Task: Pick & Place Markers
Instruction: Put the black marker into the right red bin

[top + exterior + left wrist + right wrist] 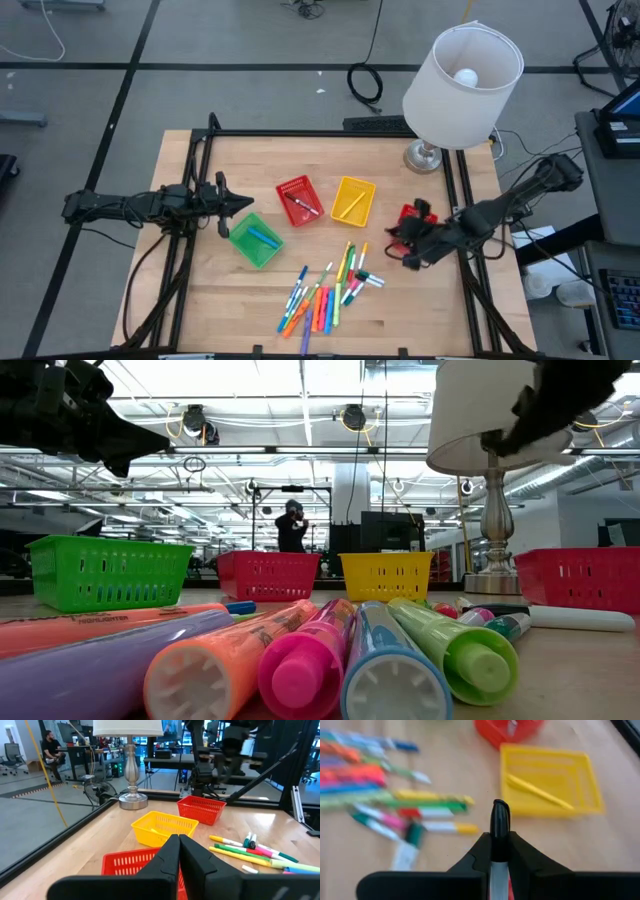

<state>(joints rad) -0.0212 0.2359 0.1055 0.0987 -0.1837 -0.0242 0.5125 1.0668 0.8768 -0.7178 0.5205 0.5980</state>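
Right wrist view shows our right gripper clamped on a thin black-capped marker; next we carry it to a basket. Left gripper waits closed, empty.

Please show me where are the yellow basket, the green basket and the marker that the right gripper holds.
yellow basket (352,200), high view, on its floor.
green basket (256,240), high view, on its floor.
held marker (499,827), right wrist view, on its black cap.
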